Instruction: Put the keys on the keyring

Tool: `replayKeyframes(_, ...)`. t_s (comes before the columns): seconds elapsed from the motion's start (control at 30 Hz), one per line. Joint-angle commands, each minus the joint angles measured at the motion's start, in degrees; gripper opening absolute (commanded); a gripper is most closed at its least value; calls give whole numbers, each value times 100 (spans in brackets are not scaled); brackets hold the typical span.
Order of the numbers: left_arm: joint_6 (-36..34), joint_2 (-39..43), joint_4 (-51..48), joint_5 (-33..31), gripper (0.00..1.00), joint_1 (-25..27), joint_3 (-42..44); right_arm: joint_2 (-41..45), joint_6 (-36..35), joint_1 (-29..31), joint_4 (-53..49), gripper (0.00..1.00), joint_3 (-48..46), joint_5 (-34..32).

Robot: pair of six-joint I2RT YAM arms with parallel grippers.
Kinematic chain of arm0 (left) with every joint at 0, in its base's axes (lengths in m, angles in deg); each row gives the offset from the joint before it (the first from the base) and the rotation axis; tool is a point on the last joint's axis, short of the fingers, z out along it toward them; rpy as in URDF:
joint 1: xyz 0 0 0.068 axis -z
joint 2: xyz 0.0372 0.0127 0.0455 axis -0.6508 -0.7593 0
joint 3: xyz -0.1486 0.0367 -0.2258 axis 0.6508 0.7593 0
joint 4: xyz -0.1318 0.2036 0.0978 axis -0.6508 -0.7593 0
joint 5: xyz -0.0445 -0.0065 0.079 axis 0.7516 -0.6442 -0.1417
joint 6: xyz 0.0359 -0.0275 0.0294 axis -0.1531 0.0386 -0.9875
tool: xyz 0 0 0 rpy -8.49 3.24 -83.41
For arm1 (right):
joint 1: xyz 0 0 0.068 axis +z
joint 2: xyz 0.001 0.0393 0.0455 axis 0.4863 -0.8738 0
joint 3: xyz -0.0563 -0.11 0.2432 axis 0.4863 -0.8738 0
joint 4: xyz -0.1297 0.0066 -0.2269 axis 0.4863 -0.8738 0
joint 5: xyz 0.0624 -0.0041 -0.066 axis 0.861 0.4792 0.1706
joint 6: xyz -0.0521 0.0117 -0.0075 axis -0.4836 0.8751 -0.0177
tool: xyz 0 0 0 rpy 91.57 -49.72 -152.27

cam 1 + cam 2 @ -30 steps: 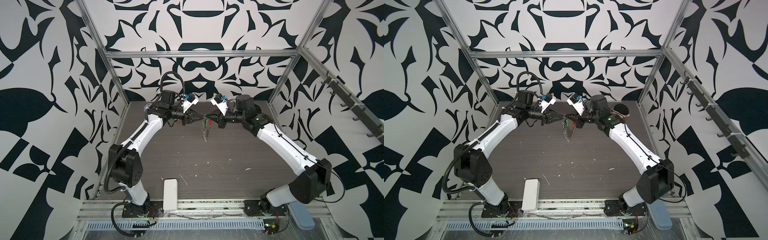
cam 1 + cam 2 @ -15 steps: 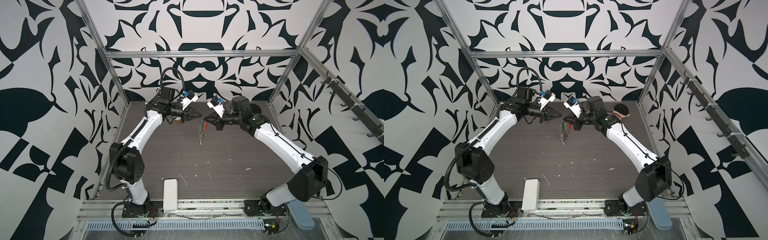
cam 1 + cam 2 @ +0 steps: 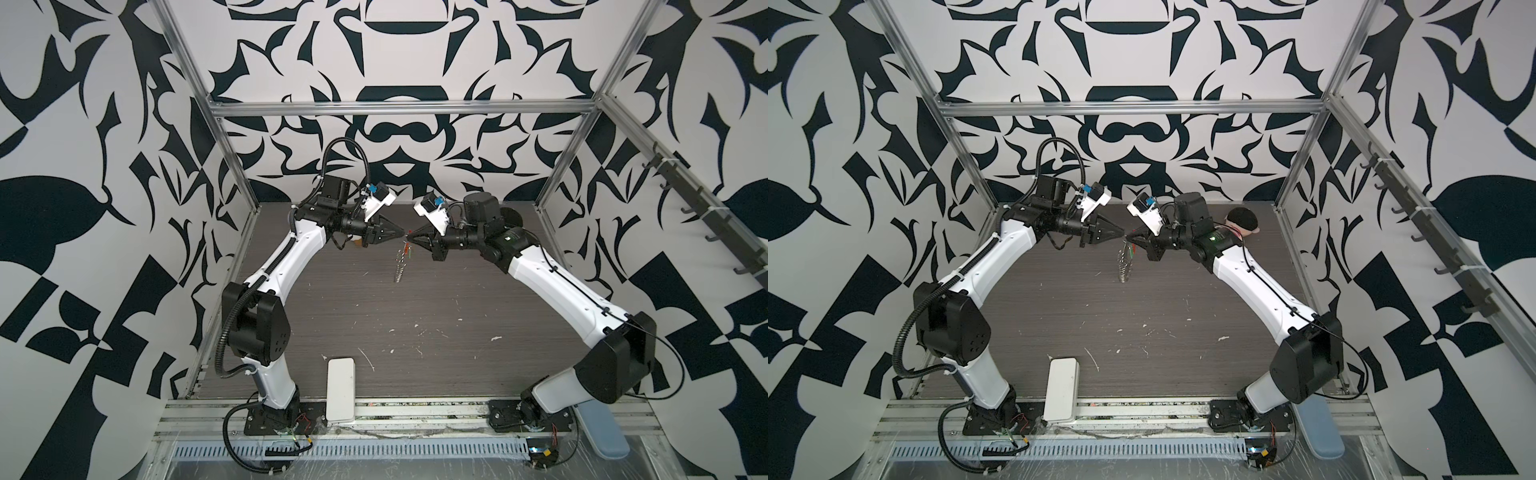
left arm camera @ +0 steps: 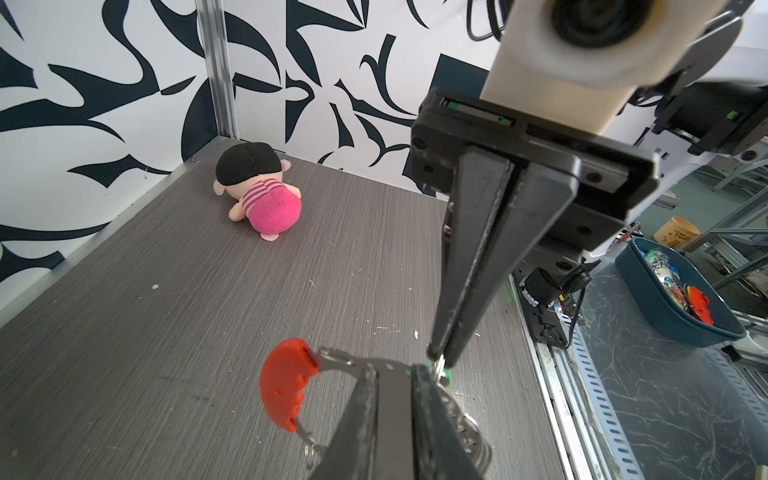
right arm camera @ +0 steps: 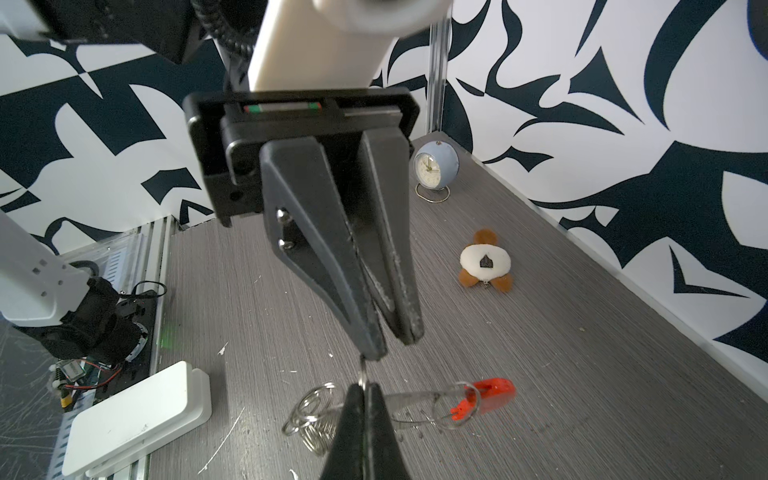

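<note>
In both top views we see the two arms meeting nose to nose above the grey wood-grain table (image 3: 415, 316). The right gripper (image 3: 410, 238) is pinched tight on the top of the keyring (image 3: 400, 268), a loop of linked silver rings with a curved red-orange bar, which hangs below it. The left gripper (image 3: 400, 235) sits just beside that pinch.

From the left wrist, the left gripper's jaws stand a little apart. The small bright-green plastic-headed key (image 4: 443, 375) peeks out right under the right gripper's tip. Whether it is threaded on, we cannot tell.

From the right wrist, one left fingertip (image 5: 374, 353) touches the thin ring wire at the pinch.

Our call for this step: hold the ring dead steady, nudge slowly with the left, and don't let the dangling loop twist.
</note>
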Motion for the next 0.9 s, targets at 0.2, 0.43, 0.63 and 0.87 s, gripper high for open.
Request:
replayKeyframes(0.2, -91, 198, -79, 272, 28, -92, 26, 45, 10, 13, 311, 0, 330, 55)
replayKeyframes(0.43, 21, 187, -61, 434, 33, -91, 51, 19, 18, 7, 313, 0, 398, 54)
replayKeyframes(0.63, 80, 138, -34, 520, 34, -91, 64, -29, 88, 13, 359, 0, 427, 79)
replayKeyframes(0.87, 137, 102, -20, 614, 34, -93, 50, -119, 163, 13, 413, 0, 522, 101)
